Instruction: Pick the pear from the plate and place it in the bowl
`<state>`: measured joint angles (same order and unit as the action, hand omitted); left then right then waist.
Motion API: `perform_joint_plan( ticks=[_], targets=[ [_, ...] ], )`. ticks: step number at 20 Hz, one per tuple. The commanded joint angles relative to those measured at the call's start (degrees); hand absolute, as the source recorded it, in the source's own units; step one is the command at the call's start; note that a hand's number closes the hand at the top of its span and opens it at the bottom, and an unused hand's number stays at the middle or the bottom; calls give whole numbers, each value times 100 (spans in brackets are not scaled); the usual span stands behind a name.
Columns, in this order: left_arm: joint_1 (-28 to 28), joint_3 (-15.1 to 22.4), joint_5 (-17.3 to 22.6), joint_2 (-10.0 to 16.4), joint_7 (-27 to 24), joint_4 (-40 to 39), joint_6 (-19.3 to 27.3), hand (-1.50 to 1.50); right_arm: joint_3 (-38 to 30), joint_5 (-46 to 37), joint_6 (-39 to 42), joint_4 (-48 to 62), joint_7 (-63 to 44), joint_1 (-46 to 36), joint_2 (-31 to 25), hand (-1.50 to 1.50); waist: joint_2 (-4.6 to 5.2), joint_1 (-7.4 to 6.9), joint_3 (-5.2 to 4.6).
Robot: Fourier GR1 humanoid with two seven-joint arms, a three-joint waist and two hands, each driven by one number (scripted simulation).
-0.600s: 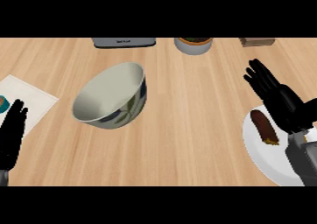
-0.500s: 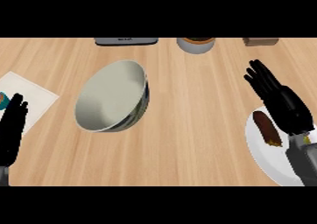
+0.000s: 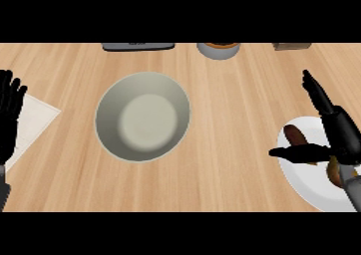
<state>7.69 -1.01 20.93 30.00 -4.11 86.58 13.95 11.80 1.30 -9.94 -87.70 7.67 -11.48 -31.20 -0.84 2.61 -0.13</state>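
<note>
A brown pear (image 3: 292, 135) lies on the white plate (image 3: 305, 182) at the right edge. My right hand (image 3: 339, 130) stands over the plate with its fingers straight and pointing away. Its thumb reaches left across the near end of a long dark brown item, and nothing is held. The pear beside the wrist is partly hidden. The pale grey bowl (image 3: 143, 117) sits mid-counter, well left of the plate, and nothing shows inside it. My left hand (image 3: 4, 117) rests open at the left edge, fingers up.
A white napkin (image 3: 35, 117) lies under and beside the left hand. Along the far edge stand a dark flat item (image 3: 138, 46), a grey cup (image 3: 218, 50) and a small brown box (image 3: 290, 46). Bare wood lies between bowl and plate.
The right hand has come down over the plate, its thumb now across the long dark brown item. The bowl now shows from straight above. The left hand covers the small coloured item on the napkin.
</note>
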Motion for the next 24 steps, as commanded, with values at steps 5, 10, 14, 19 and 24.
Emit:
perform_joint_plan(
  ticks=[5,10,14,19,24],
  targets=[
    [326,-69,-55,-90,-121,-54,-86,0,627,-2209,-1603,-1371,18,1704,-196,-150,52,-67,1],
    [182,-32,12,-140,40,159,-102,0,-51,-2640,-881,-2608,-1821,2005,-1522,-150,22,-7,-16],
    [125,-203,14,-27,-206,-144,-321,0,-271,-2780,-36,-3268,-3202,2243,-2110,-150,36,-18,-23],
    [355,-149,-37,-144,-220,-277,-285,0,-210,-2289,1559,-3748,-4473,2172,-2918,-150,89,-134,-25],
    [594,-83,-50,-151,141,-68,-245,0,-330,-1583,2645,-4007,-5152,2213,-3398,-150,89,-220,1]
  ],
)
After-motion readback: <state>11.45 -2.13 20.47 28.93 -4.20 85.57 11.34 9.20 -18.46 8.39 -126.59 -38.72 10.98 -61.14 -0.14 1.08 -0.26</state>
